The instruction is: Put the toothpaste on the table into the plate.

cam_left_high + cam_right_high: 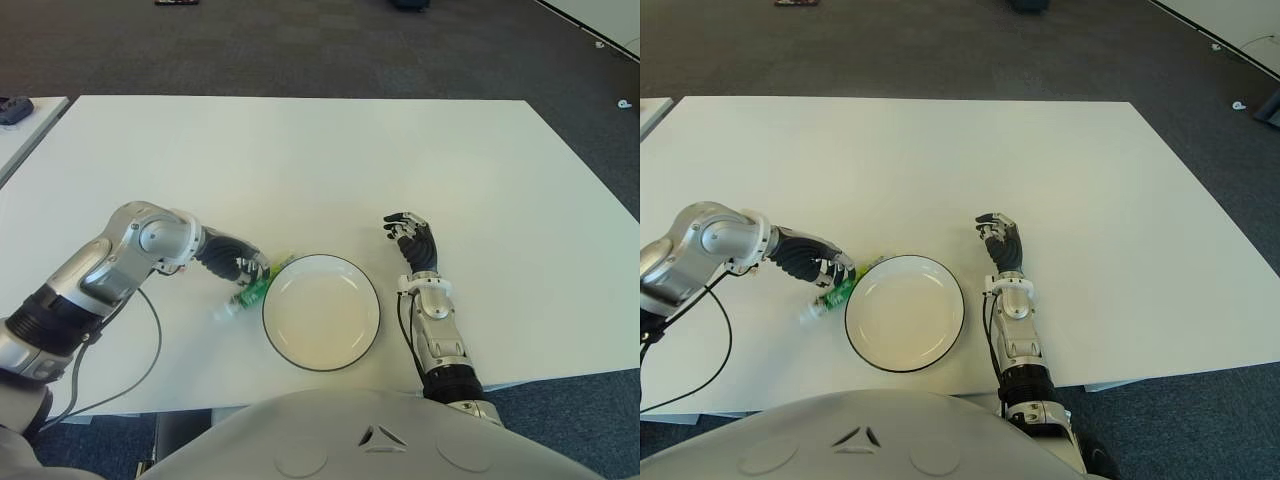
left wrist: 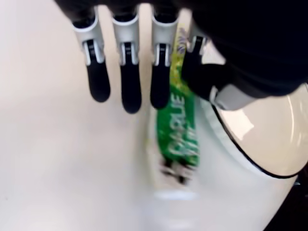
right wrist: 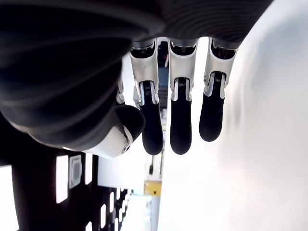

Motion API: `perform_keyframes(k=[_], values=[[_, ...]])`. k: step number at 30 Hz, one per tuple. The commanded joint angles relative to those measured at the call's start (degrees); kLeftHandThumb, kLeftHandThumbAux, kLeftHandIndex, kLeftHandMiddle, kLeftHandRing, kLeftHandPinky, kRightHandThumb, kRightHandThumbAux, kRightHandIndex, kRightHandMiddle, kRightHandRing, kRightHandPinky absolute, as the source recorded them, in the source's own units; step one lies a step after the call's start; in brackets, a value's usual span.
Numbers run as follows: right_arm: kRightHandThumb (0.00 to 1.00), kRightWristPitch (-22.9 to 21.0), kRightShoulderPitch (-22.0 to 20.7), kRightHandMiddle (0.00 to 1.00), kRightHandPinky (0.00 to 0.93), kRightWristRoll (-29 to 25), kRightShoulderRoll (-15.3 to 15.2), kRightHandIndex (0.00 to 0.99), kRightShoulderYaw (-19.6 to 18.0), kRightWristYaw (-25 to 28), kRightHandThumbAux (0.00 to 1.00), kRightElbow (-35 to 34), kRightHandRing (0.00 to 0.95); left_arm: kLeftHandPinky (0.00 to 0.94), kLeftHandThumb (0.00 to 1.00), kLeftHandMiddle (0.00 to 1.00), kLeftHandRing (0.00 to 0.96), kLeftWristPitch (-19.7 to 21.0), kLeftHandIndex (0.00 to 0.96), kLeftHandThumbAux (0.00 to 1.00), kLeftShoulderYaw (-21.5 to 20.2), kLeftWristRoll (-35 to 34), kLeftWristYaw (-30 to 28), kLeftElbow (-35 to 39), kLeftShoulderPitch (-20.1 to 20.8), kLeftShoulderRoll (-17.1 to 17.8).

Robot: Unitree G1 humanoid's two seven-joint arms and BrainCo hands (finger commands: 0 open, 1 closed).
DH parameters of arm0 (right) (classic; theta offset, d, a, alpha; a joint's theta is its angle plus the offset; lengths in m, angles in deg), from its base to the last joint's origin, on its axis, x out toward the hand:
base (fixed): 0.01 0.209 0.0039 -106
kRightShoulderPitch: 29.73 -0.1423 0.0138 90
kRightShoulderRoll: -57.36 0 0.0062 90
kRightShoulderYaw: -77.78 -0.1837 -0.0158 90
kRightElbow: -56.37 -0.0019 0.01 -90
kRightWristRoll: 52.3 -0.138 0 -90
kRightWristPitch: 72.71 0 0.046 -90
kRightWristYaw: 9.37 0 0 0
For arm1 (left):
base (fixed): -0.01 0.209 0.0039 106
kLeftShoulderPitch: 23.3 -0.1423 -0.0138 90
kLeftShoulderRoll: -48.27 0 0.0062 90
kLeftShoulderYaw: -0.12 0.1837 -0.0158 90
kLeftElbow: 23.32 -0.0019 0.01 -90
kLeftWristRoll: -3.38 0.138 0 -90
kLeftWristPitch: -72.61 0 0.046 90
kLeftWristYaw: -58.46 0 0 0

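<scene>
The green toothpaste tube [image 1: 254, 291] lies flat on the white table [image 1: 300, 160], its white cap pointing toward me, right against the left rim of the white plate [image 1: 320, 318] with a dark edge. My left hand [image 1: 236, 263] is directly over the tube's far end. In the left wrist view its fingers [image 2: 120, 91] are stretched out above the tube [image 2: 180, 127] with the thumb beside it, not closed around it. Nothing lies in the plate [image 2: 269, 139]. My right hand [image 1: 412, 240] shows to the right of the plate, fingers relaxed and holding nothing.
A black cable [image 1: 152, 345] loops from my left arm down to the table's near edge. A second table with a dark object [image 1: 14, 108] stands at the far left. Dark carpet surrounds the table.
</scene>
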Motion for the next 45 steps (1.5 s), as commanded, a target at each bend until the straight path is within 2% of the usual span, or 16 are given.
perform_keyframes(k=[1, 8, 11, 15, 19, 21, 26, 31, 35, 38, 45], values=[[0.708, -0.69, -0.36, 0.413, 0.416, 0.22, 0.22, 0.417, 0.06, -0.27, 0.732, 0.23, 0.4, 0.454, 0.747, 0.323, 0.381, 0.68, 0.239, 0.484, -0.79, -0.12, -2.18, 0.33, 1.29, 1.14], [0.708, -0.36, -0.6, 0.415, 0.418, 0.07, 0.21, 0.417, 0.15, 0.05, 0.732, 0.54, 0.402, 0.459, 0.769, 0.335, 0.393, -2.23, 0.244, 0.467, -0.85, 1.12, -2.03, -2.53, 4.78, 1.08], [0.708, 0.01, -0.73, 0.417, 0.42, 0.0, 0.19, 0.417, 0.2, 0.19, 0.732, 0.77, 0.405, 0.454, 0.768, 0.335, 0.394, -3.61, 0.233, 0.456, -2.28, 1.89, 0.61, -4.12, 6.7, 0.65], [0.708, 0.43, -0.79, 0.42, 0.424, 0.07, 0.18, 0.417, 0.25, 0.15, 0.731, 0.92, 0.409, 0.437, 0.773, 0.327, 0.384, -7.26, 0.206, 0.431, -4.77, 4.91, 8.5, -3.84, 5.86, -0.39], [0.707, 0.69, -0.66, 0.422, 0.428, 0.09, 0.14, 0.417, 0.24, 0.16, 0.731, 0.93, 0.413, 0.38, 0.777, 0.303, 0.344, -12.94, 0.174, 0.418, -6.21, 9.38, 18.29, -4.26, 4.81, -1.72], [0.707, 0.75, -0.54, 0.422, 0.43, 0.1, 0.13, 0.417, 0.27, 0.18, 0.731, 0.85, 0.413, 0.364, 0.777, 0.294, 0.33, -14.38, 0.162, 0.416, -6.34, 10.86, 21.19, -4.8, 4.75, -2.34], [0.706, 1.72, -0.14, 0.425, 0.443, -0.03, 0.1, 0.417, 0.29, 0.38, 0.731, 0.78, 0.422, 0.274, 0.75, 0.239, 0.245, -18.98, 0.12, 0.425, -5.85, 18.22, 32.92, -8.28, 5.11, -4.99], [0.706, 2.78, 0.24, 0.431, 0.453, -0.36, 0.27, 0.419, 0.2, 0.6, 0.731, 0.75, 0.427, 0.204, 0.706, 0.178, 0.168, -21.37, 0.077, 0.434, -4.83, 23.4, 40.99, -13.54, 5.49, -7.18], [0.706, 3.45, 0.58, 0.432, 0.45, -0.47, 0.3, 0.419, 0.21, 0.76, 0.73, 0.62, 0.427, 0.188, 0.685, 0.148, 0.138, -21.64, 0.055, 0.437, -4.92, 25.84, 46.4, -16.46, 5.07, -8.95], [0.704, 4.31, 0.91, 0.424, 0.437, 0.15, 0.11, 0.418, 0.74, 0.96, 0.731, 0.35, 0.418, 0.17, 0.665, 0.122, 0.115, -18.98, 0.028, 0.437, -5.53, 27.45, 49.52, -16.38, 3.88, -10.84], [0.705, 3.72, 1.63, 0.403, 0.397, 1.74, -0.66, 0.415, 2.46, 1.59, 0.732, -1.19, 0.386, 0.095, 0.607, 0.043, 0.042, -12.91, 0.001, 0.407, -4.86, 31.73, 52.15, -16.07, 2.3, -13.86]])
